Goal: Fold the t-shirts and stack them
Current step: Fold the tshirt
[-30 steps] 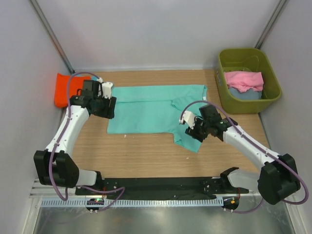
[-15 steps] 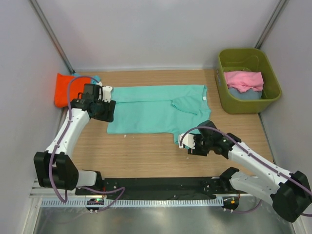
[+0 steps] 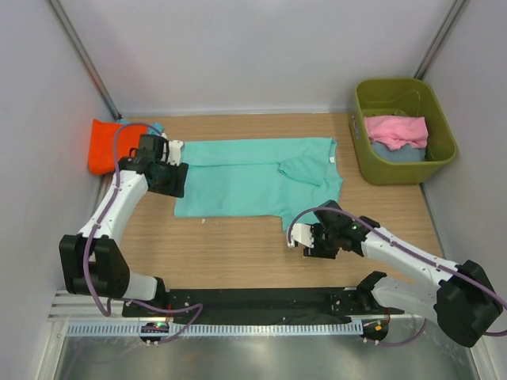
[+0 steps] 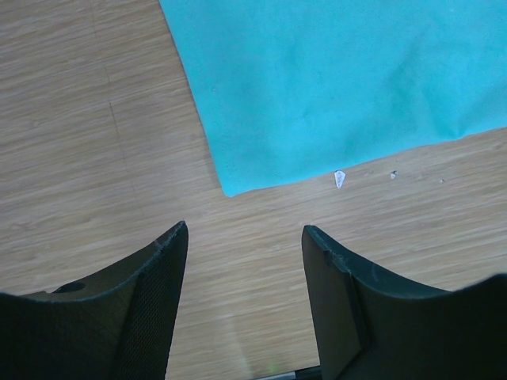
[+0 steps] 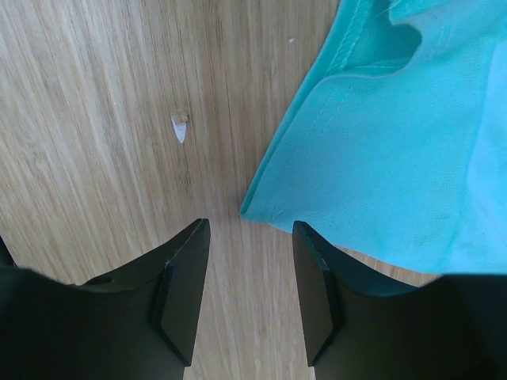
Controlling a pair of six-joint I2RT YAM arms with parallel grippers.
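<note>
Five t-shirts lay in view: one teal t-shirt (image 3: 245,178) at centre, one orange t-shirt (image 3: 103,149) and one partly hidden blue t-shirt at the left edge, and one pink t-shirt (image 3: 396,129) and one pale blue t-shirt (image 3: 405,153) at upper right. There was one olive-green bin (image 3: 404,175). Two grippers showed: the left gripper (image 4: 242,236) and the right gripper (image 5: 249,229). Two white flecks (image 4: 339,179) dotted the left wrist view.

A wood-grain bench (image 3: 238,249) is seen beneath both pairs of fingers. Ahead of the left fingers (image 4: 158,301) and somewhat to their right, a small white scrap (image 4: 339,179) is seen lying on the bench, with a tinier speck (image 4: 392,174) just beside it. A second scrap (image 5: 180,127), also white, is seen ahead of the right fingers (image 5: 178,293), on their left side. An olive-green bin (image 3: 404,172) is set well beyond the right fingers, at the bench's far right corner.
</note>
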